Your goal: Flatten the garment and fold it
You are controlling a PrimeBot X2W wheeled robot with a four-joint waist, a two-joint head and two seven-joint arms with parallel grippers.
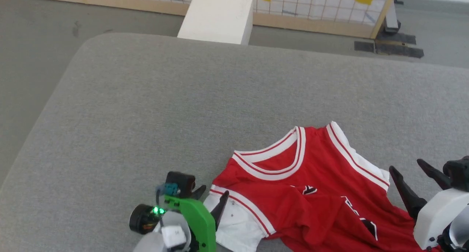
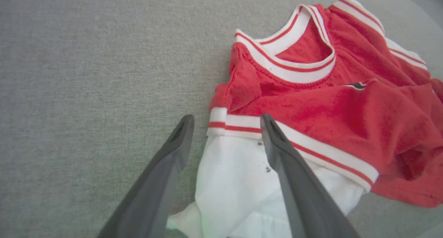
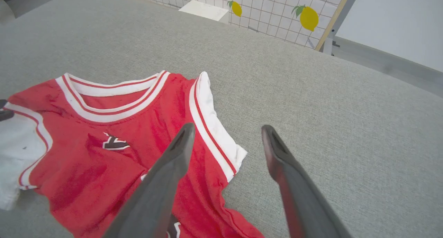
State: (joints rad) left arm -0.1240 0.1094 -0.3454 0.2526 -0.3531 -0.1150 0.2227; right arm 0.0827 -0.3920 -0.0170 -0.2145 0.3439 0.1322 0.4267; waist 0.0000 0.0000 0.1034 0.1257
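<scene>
The garment (image 1: 300, 193) is a red jersey with white sleeves and striped white trim, lying rumpled on the grey surface, collar toward the far side. A fold of red cloth covers most of its black lettering. My left gripper (image 1: 214, 193) is open, its fingers either side of the white left sleeve's (image 2: 235, 182) upper edge, near the striped trim. My right gripper (image 1: 406, 165) is open and holds nothing. It hovers at the jersey's right sleeve (image 3: 216, 134), one finger over the red cloth (image 3: 104, 162), the other over bare surface.
The wide grey padded surface (image 1: 183, 98) stretches far and left of the jersey. A white box (image 1: 218, 17) stands beyond its far edge. Behind it a wood-framed grid panel (image 1: 329, 6) with lemon pictures stands on the floor.
</scene>
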